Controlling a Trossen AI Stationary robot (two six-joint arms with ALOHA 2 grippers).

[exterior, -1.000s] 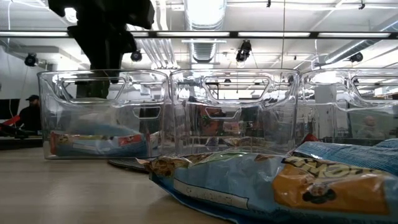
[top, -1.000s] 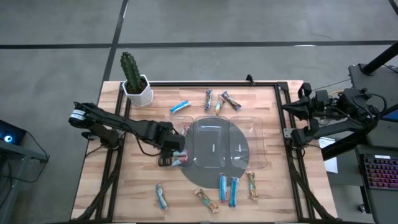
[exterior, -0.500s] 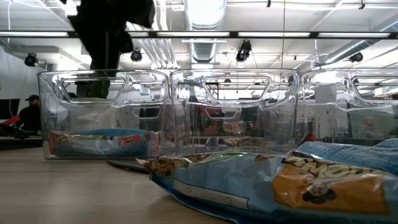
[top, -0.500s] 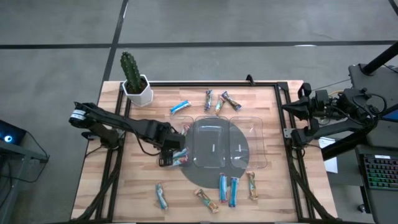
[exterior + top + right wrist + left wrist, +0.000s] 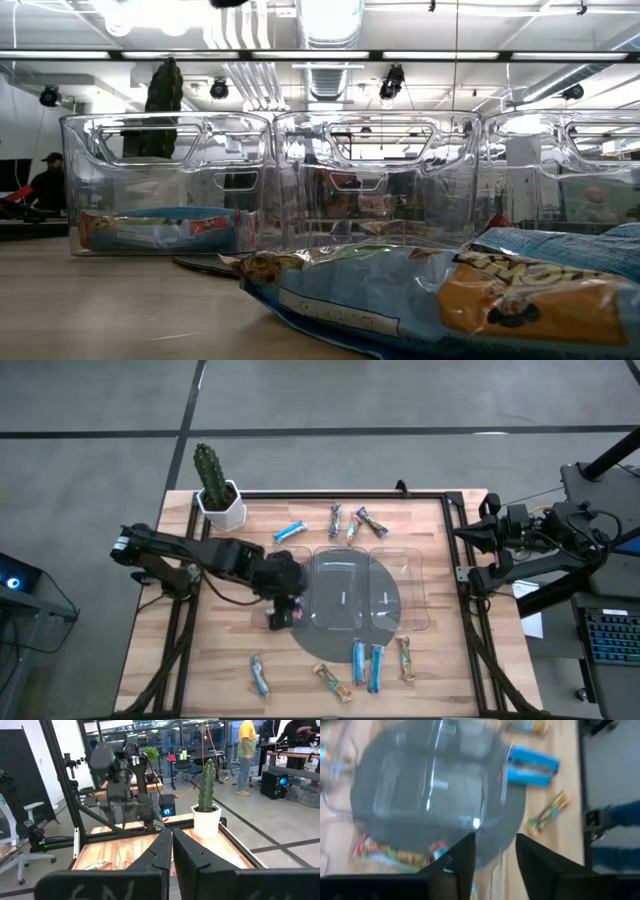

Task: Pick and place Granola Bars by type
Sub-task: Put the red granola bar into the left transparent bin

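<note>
The clear tray holds several bars in its left compartment. The left gripper hovers there, fingers apart, empty. The right gripper is closed.

Left gripper covers part of the clear plastic compartment tray; I can't read the bars under it. Left wrist view smeared. Low view: nearest blue-and-orange wrapped granola bar cropped at frame edge.
</note>
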